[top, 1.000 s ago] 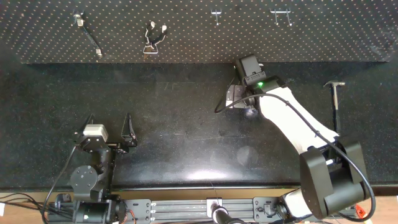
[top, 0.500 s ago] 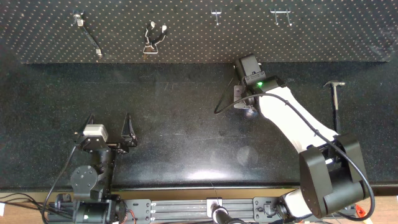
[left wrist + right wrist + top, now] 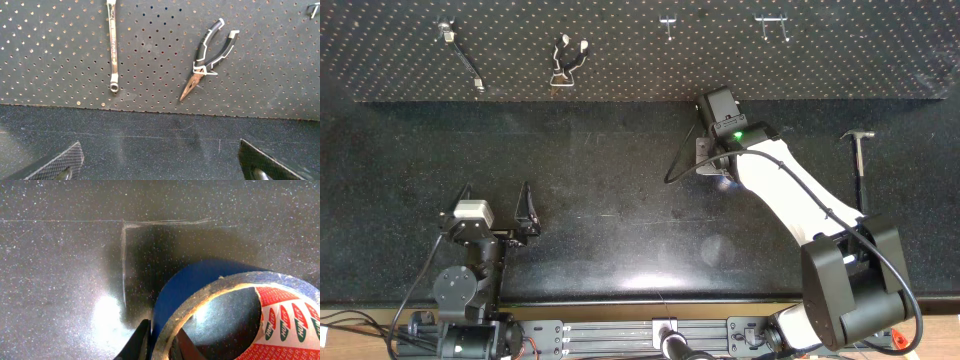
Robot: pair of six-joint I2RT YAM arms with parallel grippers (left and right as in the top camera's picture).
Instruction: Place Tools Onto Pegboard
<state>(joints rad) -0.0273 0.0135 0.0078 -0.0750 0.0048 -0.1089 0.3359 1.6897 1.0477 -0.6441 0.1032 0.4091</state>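
From above, the right arm (image 3: 790, 190) ends at the pegboard's (image 3: 860, 60) foot, the pale shape at its wrist tucked further under than a second ago; a hammer (image 3: 860, 160) lies right on the black table (image 3: 620, 220). The left gripper (image 3: 160, 167) gapes wide before hung wrench (image 3: 114, 45) and pliers (image 3: 210, 55). The right gripper (image 3: 159, 342) pinches the blue tape roll's (image 3: 192, 287) wall.

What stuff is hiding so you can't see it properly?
- Blue tape roll: in the right wrist view it is cut off by the picture's edges; in the top view the right arm mostly covers it.
- Hammer: in the top view the handle's end runs behind the right arm.
- Wrench: in the left wrist view its upper end is cut off by the edge.
- Hooks: in the top view they are too small to tell their shape.
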